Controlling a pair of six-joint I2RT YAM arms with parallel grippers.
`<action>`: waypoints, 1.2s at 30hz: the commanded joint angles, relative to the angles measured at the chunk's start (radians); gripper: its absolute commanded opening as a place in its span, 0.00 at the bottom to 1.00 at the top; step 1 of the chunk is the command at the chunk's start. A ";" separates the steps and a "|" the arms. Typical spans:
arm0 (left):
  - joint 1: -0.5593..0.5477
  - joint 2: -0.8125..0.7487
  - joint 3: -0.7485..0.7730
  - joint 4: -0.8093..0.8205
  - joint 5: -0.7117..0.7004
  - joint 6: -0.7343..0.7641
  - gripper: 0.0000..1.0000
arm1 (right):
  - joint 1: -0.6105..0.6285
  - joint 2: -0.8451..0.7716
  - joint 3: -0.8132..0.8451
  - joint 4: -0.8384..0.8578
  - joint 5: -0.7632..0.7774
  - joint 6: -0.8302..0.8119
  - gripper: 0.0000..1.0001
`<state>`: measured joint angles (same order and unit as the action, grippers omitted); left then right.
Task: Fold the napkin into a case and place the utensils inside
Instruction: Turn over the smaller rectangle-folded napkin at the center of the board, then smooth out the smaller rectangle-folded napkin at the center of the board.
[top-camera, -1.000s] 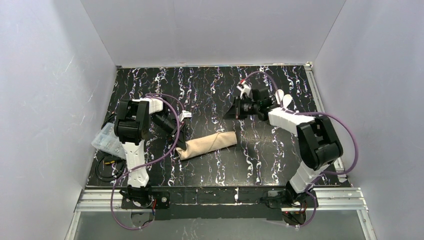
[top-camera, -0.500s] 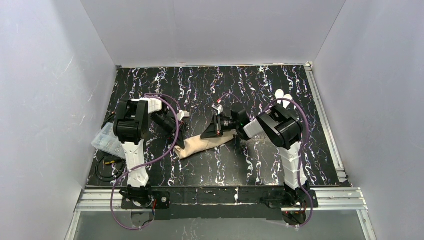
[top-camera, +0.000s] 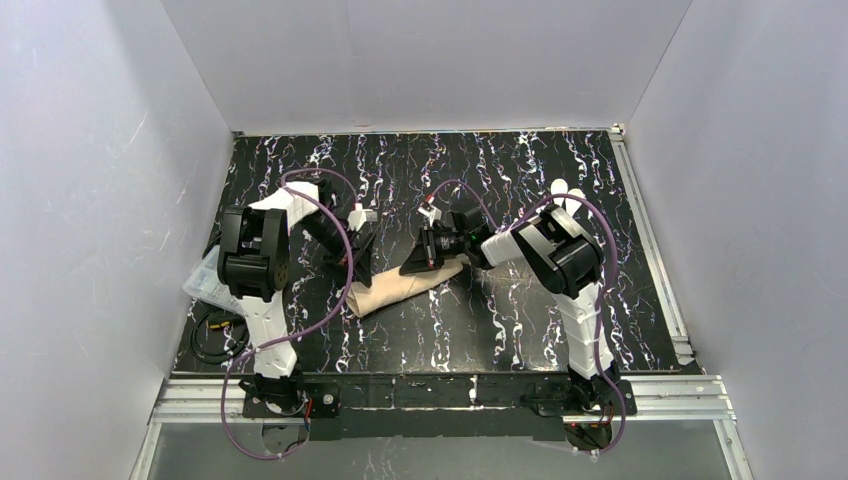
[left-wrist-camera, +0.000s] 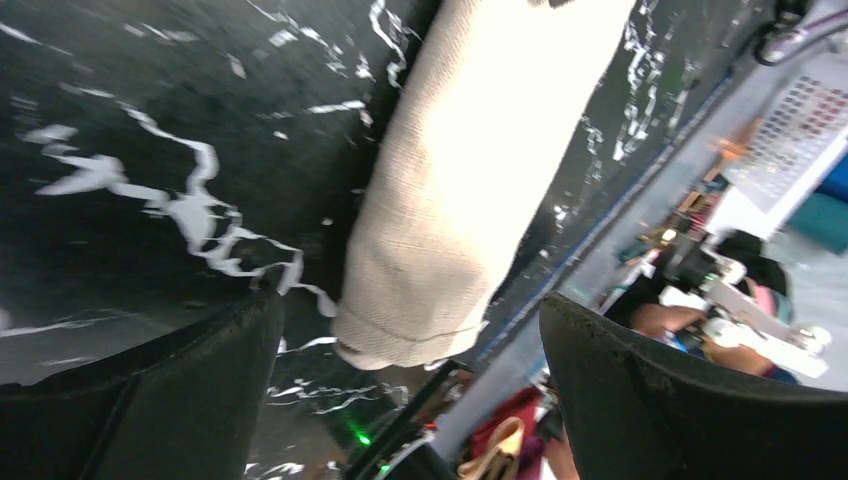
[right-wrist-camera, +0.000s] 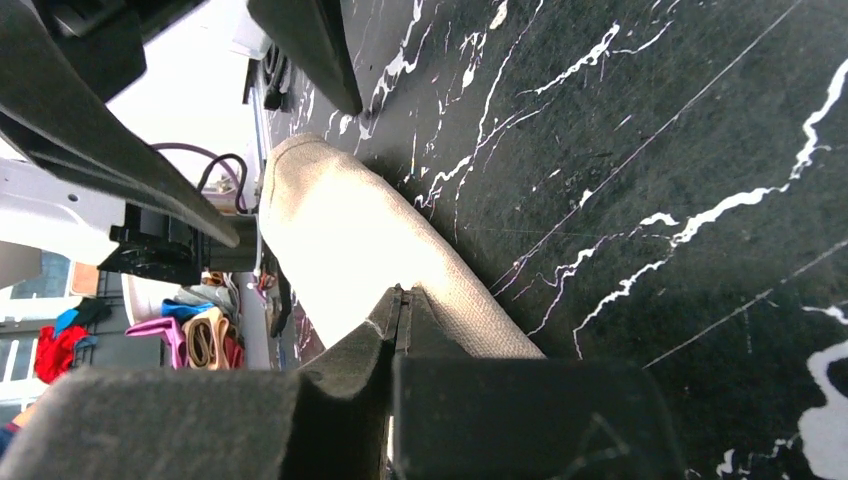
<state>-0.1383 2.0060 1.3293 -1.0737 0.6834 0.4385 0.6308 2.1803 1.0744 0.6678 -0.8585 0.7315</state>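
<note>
One napkin (top-camera: 398, 288) and two utensils (top-camera: 562, 189) are seen on the desk (top-camera: 500, 315). Left jaws are held apart, right jaws pressed together.

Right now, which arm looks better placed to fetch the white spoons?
Right, probably. The utensils lie far right, beside that arm; the left gripper, open, hangs over the left end of the napkin. The right gripper is shut and must open first.
</note>
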 joint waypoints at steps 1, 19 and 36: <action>0.008 -0.062 0.103 -0.043 -0.104 0.086 0.98 | 0.003 0.045 0.008 -0.158 0.101 -0.123 0.02; -0.101 0.040 0.084 -0.147 0.152 0.150 0.68 | 0.031 -0.057 -0.004 -0.169 0.188 -0.083 0.01; -0.106 0.048 -0.028 -0.013 -0.147 0.233 0.39 | 0.008 -0.110 -0.002 -0.125 0.134 0.018 0.01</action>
<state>-0.2443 2.0949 1.3430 -1.1450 0.6987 0.6182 0.6632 2.1265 1.0695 0.5564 -0.7269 0.7227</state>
